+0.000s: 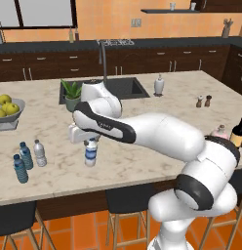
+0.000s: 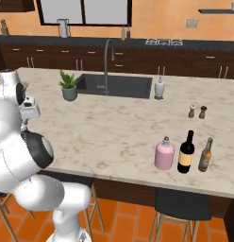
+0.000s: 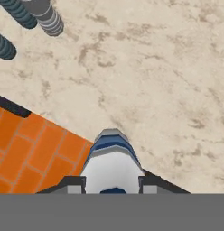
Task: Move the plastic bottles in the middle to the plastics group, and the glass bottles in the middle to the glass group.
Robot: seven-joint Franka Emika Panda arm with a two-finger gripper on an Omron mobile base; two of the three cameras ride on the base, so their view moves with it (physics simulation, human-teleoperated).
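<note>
My gripper (image 1: 90, 142) is shut on a white plastic bottle (image 1: 90, 154) with a dark blue cap and a blue label, near the counter's front edge. In the hand view this bottle (image 3: 111, 158) sits between my fingertips (image 3: 71, 185). To its left stand two blue-capped bottles (image 1: 23, 161) and, beside them, a plain greyish-clear bottle (image 1: 40, 153); these appear at the hand view's top left (image 3: 46, 16). At the counter's right front, a pink glass bottle (image 2: 164, 153) stands next to a dark wine bottle (image 2: 186, 152).
A slim brown bottle (image 2: 205, 155) stands right of the wine bottle. Salt and pepper shakers (image 2: 197, 111), a white soap dispenser (image 2: 159, 88), a sink (image 2: 114, 85), a potted plant (image 2: 69, 87) and a fruit bowl (image 1: 8, 112) sit further back. Stools (image 1: 130, 202) stand below the counter edge.
</note>
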